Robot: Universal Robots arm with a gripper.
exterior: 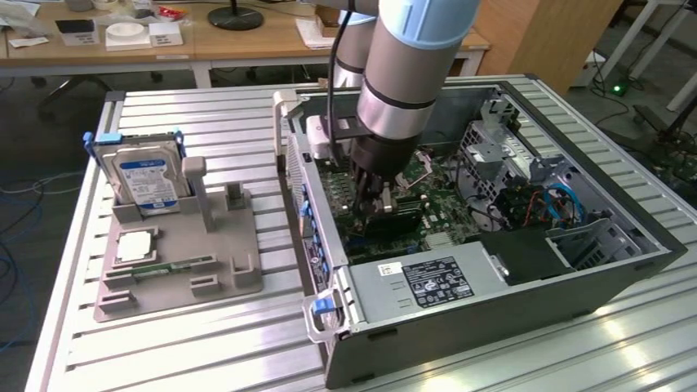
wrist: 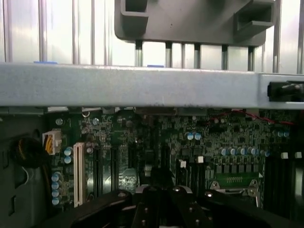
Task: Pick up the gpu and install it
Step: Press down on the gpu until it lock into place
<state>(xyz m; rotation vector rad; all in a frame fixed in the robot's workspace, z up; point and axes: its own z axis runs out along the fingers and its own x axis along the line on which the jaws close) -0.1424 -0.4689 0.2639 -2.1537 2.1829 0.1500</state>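
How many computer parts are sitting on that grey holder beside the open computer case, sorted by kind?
Hard drive: 1
Square silver chip: 1
Green memory stick: 1
Total: 3

Dark gpu (exterior: 394, 220) upright on motherboard

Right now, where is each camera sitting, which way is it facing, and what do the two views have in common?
Exterior view: high off the arm, looking down across the slatted table at the open computer case; the arm and gripper reach into it.
Wrist view: on the wrist above the case, facing the motherboard; dark gripper parts show at the edge.
Shared: motherboard, case wall, grey parts holder.
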